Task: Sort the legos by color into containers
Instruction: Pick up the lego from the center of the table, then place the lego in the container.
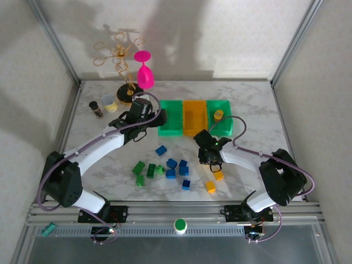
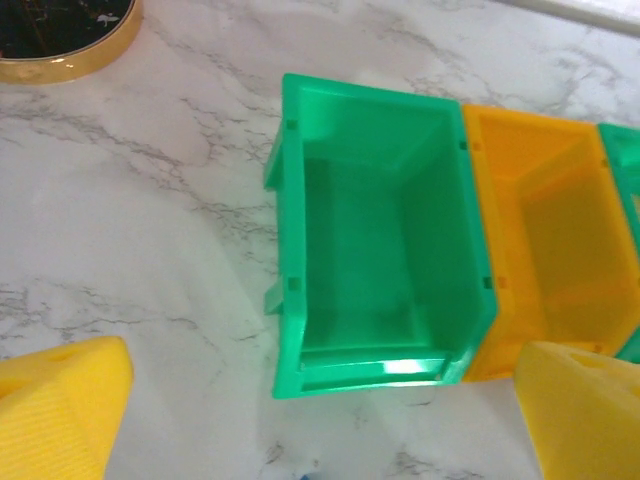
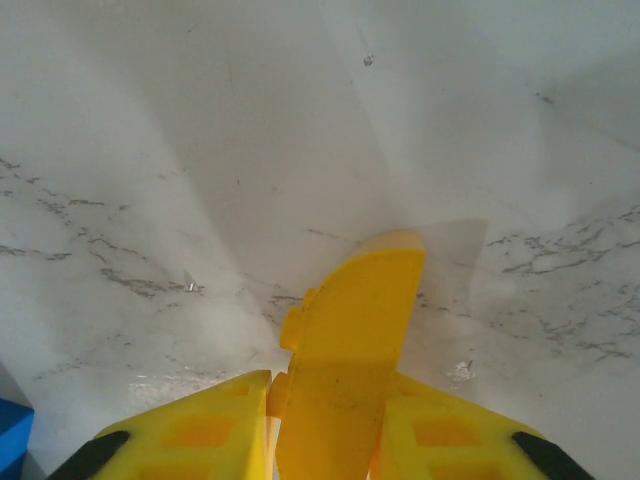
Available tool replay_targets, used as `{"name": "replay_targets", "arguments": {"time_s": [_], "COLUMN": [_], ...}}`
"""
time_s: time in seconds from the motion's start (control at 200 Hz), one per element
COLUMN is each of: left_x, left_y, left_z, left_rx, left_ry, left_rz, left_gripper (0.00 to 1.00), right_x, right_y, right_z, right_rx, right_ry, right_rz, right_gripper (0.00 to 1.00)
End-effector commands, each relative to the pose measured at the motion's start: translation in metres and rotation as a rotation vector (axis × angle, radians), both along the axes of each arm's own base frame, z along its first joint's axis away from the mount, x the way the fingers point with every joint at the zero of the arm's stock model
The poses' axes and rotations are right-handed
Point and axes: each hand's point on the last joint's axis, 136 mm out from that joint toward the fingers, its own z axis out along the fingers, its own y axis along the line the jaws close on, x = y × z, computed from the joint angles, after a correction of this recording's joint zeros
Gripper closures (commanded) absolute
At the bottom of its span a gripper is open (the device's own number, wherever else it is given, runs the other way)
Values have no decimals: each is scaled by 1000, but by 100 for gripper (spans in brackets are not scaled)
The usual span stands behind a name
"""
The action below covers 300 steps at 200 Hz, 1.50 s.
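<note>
Three containers stand in a row at the back: a green bin (image 1: 170, 117), an orange bin (image 1: 194, 117) and a second green bin (image 1: 224, 125) with a yellow lego (image 1: 218, 114) in it. My left gripper (image 1: 158, 117) hovers open at the left green bin (image 2: 380, 240), which looks empty; its fingers (image 2: 60, 400) are spread wide. My right gripper (image 1: 211, 158) is closing on a yellow lego (image 3: 355, 340) just above the marble. Loose blue legos (image 1: 171, 163), green legos (image 1: 138, 168) and yellow legos (image 1: 210, 187) lie on the table in front.
A gold stand with a pink glass (image 1: 144, 69) sits at the back left on a dark gold-rimmed base (image 2: 60, 40). A clear cup (image 1: 109, 102) and a dark jar (image 1: 96, 108) stand beside it. A blue lego (image 3: 12, 435) lies near my right gripper.
</note>
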Motion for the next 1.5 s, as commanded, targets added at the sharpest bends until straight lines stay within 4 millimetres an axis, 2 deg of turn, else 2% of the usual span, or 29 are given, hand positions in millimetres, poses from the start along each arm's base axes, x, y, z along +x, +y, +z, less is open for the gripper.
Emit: {"name": "replay_targets", "arguments": {"time_s": [0.0, 0.16, 0.325, 0.405, 0.42, 0.536, 0.616, 0.856, 0.991, 1.201, 1.497], "left_x": [-11, -21, -32, -37, -38, -42, -45, -54, -56, -53, -48], "left_y": [-4, -7, -13, -19, -21, -29, -37, -68, -78, -83, -83], "left_z": [9, 16, 29, 36, 38, 45, 48, 41, 39, 35, 31], "left_rx": [-41, -79, -120, -155, -161, -205, -233, -272, -271, -257, -238], "left_ry": [-22, -36, -55, -68, -70, -81, -89, -72, -70, -69, -69], "left_rz": [-12, -29, -50, -69, -75, -90, -101, -150, -171, -172, -157], "left_gripper": [0, 0, 1, 1, 1, 0, 1, 1, 0, 0, 0], "right_x": [9, 12, 24, 35, 41, 69, 91, 155, 183, 209, 227], "right_y": [2, 4, 2, 1, -6, -20, -29, -42, -51, -56, -61], "right_z": [13, 24, 55, 77, 81, 112, 123, 113, 104, 91, 70], "right_rx": [8, 18, 26, 42, 42, 53, 46, 42, 21, 60, 77], "right_ry": [-52, -80, -157, -205, -216, -285, -319, -326, -316, -310, -277], "right_rz": [0, 10, 8, 9, -12, -47, -61, -80, -86, -68, -69], "right_gripper": [76, 80, 80, 80, 80, 79, 77, 77, 77, 76, 76]}}
